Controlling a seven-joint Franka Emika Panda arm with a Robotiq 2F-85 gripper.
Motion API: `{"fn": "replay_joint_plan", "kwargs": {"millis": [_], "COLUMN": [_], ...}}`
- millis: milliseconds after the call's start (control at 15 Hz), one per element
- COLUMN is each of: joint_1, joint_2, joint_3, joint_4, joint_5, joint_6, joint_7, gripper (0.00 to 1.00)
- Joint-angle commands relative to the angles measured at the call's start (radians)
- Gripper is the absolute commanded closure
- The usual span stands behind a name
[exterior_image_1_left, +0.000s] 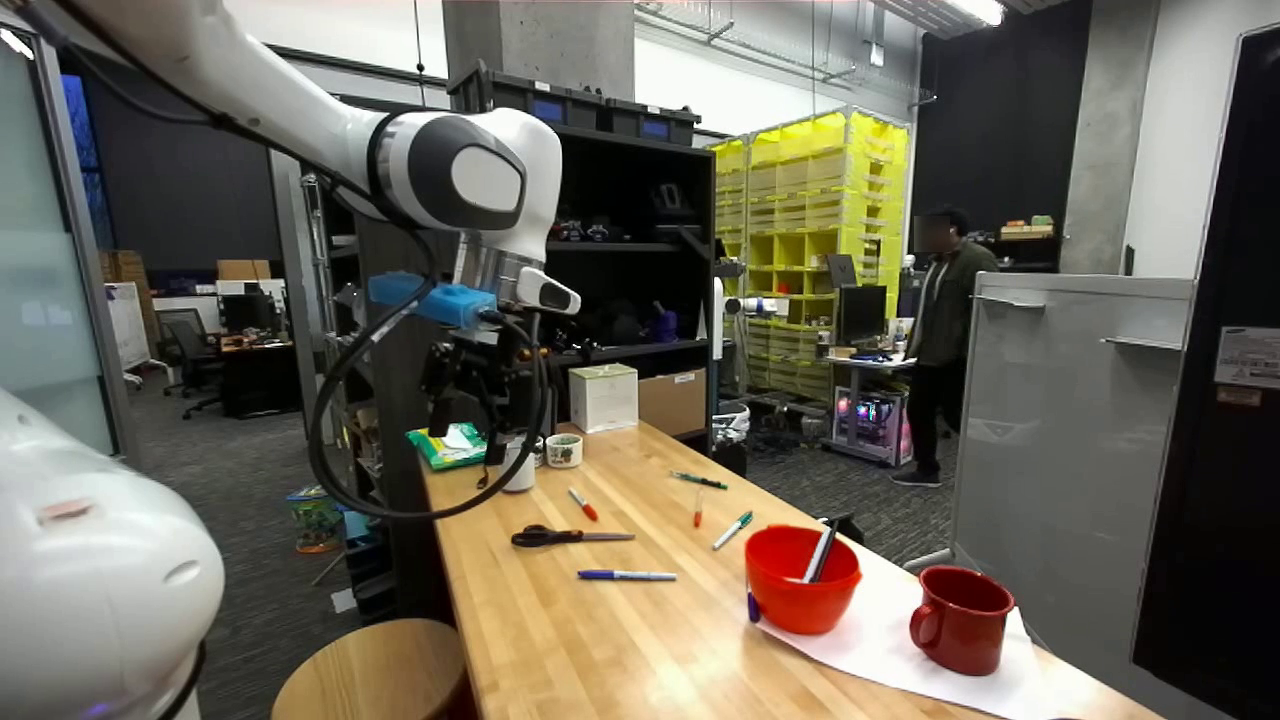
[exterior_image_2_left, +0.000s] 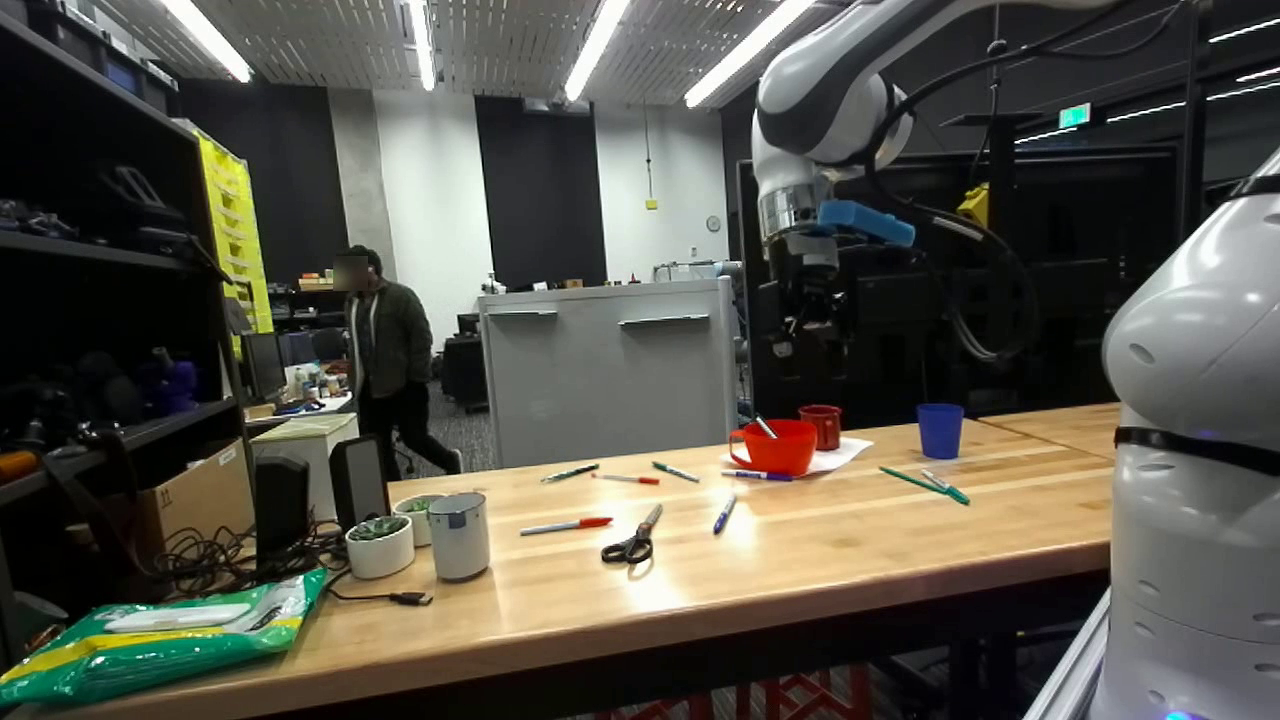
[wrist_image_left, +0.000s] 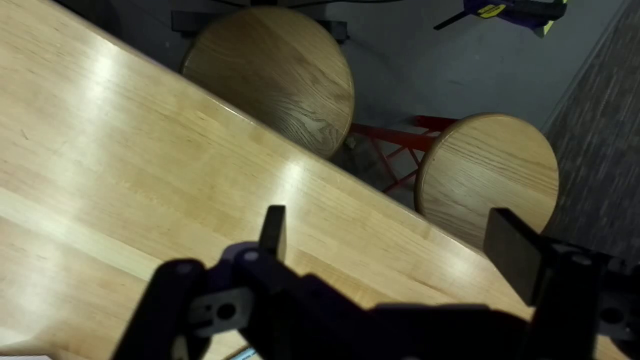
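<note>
- The long pale-wood table (exterior_image_1_left: 600, 640) bears the bright red plastic bowl (exterior_image_1_left: 798, 590), my landmark; both exterior views cut part of the table off.
- One round wooden stool (wrist_image_left: 270, 80) and another stool (wrist_image_left: 490, 170) stand lower than the bowl; the table's edge hides part of each.
- My black two-fingered gripper (wrist_image_left: 392, 245) hangs higher than the bowl, well above the wood. My fingers (wrist_image_left: 511, 255) are spread wide with a clear gap between them; in both exterior views their dark shape blends into dark backgrounds.
- The white paper sheet (exterior_image_1_left: 870, 642) lies beneath the bowl, which covers part of its outline.
- Inside the bowl leans a slim black-and-white stick (exterior_image_1_left: 821, 552), its lower end partly sunk below the rim.
- The dark red mug (exterior_image_1_left: 968, 620) stands near the bowl; in an exterior view the bowl overlaps it.
- The blue plastic cup (exterior_image_2_left: 940, 432) stands well to the bowl's right in an exterior view.
- The black-handled scissors (exterior_image_1_left: 570, 537) lie left of the bowl in both exterior views.
- The dark-blue pen (exterior_image_2_left: 757, 475) lies at the bowl's foot; whether they touch, I cannot tell.
- The pale-blue pen-like piece (wrist_image_left: 244, 354), nearest my fingers in the wrist view, is cut off by its lower edge and partly masked by me; its place relative to the bowl I cannot tell.
</note>
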Motion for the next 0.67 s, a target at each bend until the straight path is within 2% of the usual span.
{"fn": "replay_joint_plan", "kwargs": {"millis": [0,267,600], "joint_1": [-0.013,-0.047,-0.127], "joint_2": [0.004,0.013,0.037], "joint_3": [0.003,-0.032,-0.119], "joint_4": [0.007,0.021,0.06], "joint_5": [0.003,-0.012,-0.072], "joint_6": [-0.012,-0.011,0.018], "joint_7": [-0.01,-0.032,-0.108], "gripper": [0.0,0.0,0.0]}}
